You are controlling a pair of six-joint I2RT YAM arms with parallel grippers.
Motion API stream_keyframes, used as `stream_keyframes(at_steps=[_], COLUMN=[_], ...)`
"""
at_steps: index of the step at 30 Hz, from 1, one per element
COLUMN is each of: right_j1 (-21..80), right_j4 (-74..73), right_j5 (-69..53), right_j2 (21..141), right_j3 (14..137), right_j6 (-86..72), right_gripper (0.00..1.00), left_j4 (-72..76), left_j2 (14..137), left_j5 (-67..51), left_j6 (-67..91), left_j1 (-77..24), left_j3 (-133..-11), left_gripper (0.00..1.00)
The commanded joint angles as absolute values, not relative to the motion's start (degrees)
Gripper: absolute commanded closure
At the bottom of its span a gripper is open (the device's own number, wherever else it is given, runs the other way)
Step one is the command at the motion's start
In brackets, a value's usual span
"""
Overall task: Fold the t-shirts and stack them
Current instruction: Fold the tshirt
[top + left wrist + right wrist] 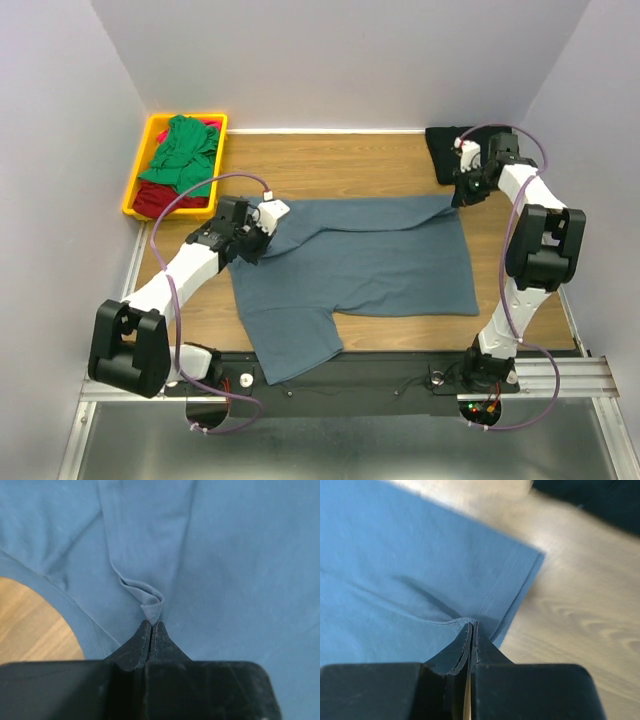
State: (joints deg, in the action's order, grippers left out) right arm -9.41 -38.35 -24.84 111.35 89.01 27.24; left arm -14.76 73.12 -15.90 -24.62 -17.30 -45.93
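- At the far left a yellow tray point(132, 195) holds three t-shirts in a loose heap: a green shirt point(182, 150) crumpled on top, a dark red shirt point(160, 200) showing beneath it at the near end and a bright red one at the far end. None is folded.
- The left gripper point(268, 218) sits at the far left corner of the slate blue-grey shirt point(370, 255). In its wrist view the fingers point(137, 647) are pressed fully together, with a small pucker of blue cloth pinched at their tips.
- The blue-grey shirt lies spread across the middle of the wooden table point(340, 165). Its far edge is gathered into a ridge between the two grippers, and one sleeve reaches down over the near edge of the table.
- The right gripper point(462, 190) is at the shirt's far right corner. Its fingers point(487, 647) are closed tight on the cloth just beside the stitched hem.
- In the far right corner of the table lies the black shirt point(445, 150), a compact dark shape. We cannot tell whether it is neatly folded.
- We judge the task to be at an early stage: the blue-grey shirt is at its first fold, three shirts wait in the tray, and no stack of several shirts shows yet.
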Motion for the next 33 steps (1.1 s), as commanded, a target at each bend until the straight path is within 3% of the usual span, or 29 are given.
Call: stream_keyframes(at_steps=[1,16,29,30,31,33], right_j1=[-9.93,-10.2,-10.2,-10.2,-10.2,-10.2], right_j4=[-37.35,-37.35,-37.35,-37.35,-37.44,-37.35], right_j5=[-24.79,-19.77,-17.93,-17.67,-17.41,-16.35], right_j2=[108.37,109.51,109.86,109.86,110.12,111.0], right_j3=[85.36,84.99,85.79,85.43,85.17,84.9], right_j6=[30.58,32.61,34.8,35.07,35.24,35.59], right_gripper=[0.99,0.99,0.99,0.99,1.0,0.98], left_j4=[-15.2,-22.68,-27.5,-28.73,-30.48,-32.51], left_j2=[72.15,77.34,73.29,73.91,74.53,75.76], left_j5=[-12.66,-18.72,-24.52,-24.7,-25.22,-25.92], left_j6=[-27.59,-37.09,-44.98,-46.74,-49.11,-51.84], left_j1=[-17.49,-17.49,-17.4,-17.49,-17.66,-17.84], left_j3=[-45.53,-47.11,-49.4,-49.13,-48.52,-48.16], left_gripper=[1.0,1.0,1.0,0.98,0.83,0.71])
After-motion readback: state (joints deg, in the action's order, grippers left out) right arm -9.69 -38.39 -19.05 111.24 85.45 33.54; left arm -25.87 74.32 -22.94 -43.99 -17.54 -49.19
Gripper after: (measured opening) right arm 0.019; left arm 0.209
